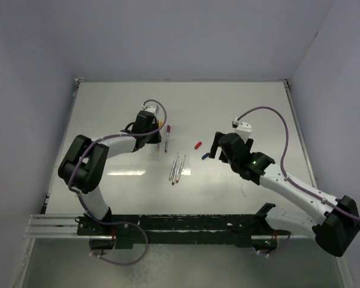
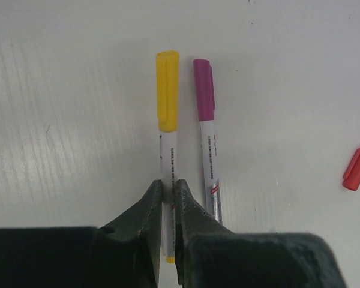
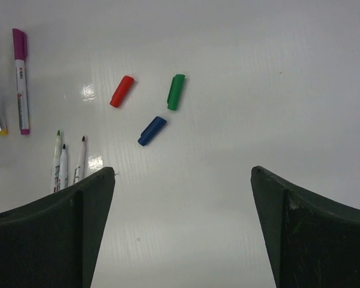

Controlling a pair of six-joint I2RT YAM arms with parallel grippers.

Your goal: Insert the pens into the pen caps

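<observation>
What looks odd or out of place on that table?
Nothing broken or spilled. The red cap, green cap and blue cap lie loose, apart from three uncapped pens; the yellow pen and purple pen already wear theirs.

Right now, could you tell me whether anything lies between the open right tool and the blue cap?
Nothing visible does: only bare table lies between the right tool and the blue cap. The red cap and green cap lie beyond it, and the three uncapped pens lie off to one side.
</observation>
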